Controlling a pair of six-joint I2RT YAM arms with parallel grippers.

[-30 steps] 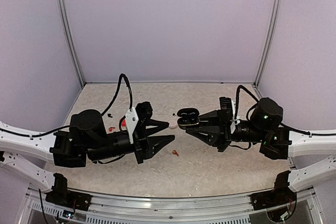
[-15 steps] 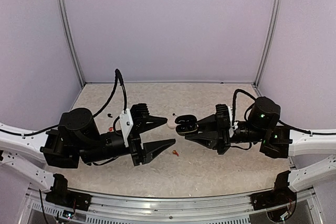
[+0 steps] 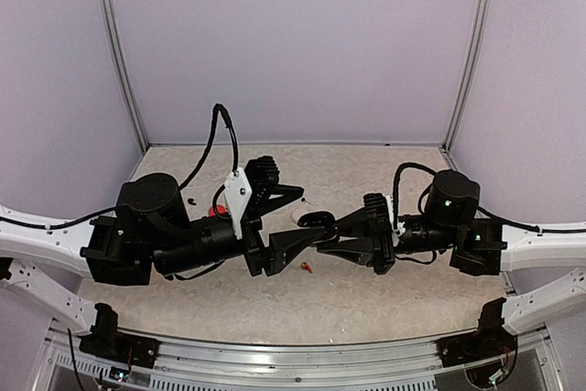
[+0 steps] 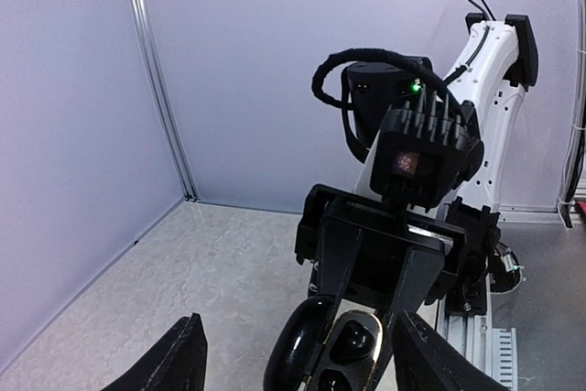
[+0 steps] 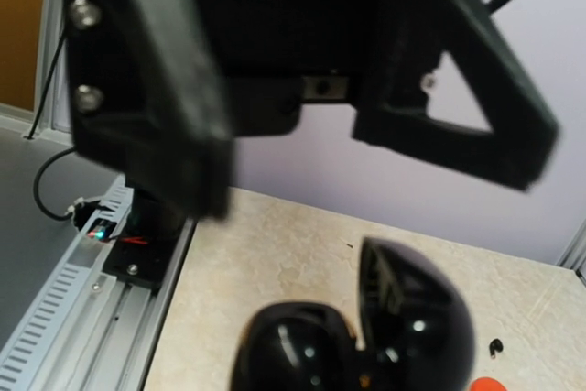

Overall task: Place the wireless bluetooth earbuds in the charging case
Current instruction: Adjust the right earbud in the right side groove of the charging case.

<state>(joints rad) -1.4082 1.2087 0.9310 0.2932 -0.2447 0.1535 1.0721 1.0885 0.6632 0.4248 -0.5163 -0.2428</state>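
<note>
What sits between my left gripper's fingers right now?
The open black charging case, held by the right gripper, clearest in the left wrist view.

Black glossy charging case (image 3: 316, 221), lid hinged open, inner wells showing, raised mid-scene. Red-orange earbud (image 3: 306, 268) lying loose just near-side of it. Tiny black earbud (image 3: 190, 200) well off to left.

I am finding no text, label, brand or number that reads clearly in any view, I am noticing only a small reddish mark on the black housing (image 4: 406, 163) near the middle of the left wrist view, too blurred to read.
</note>
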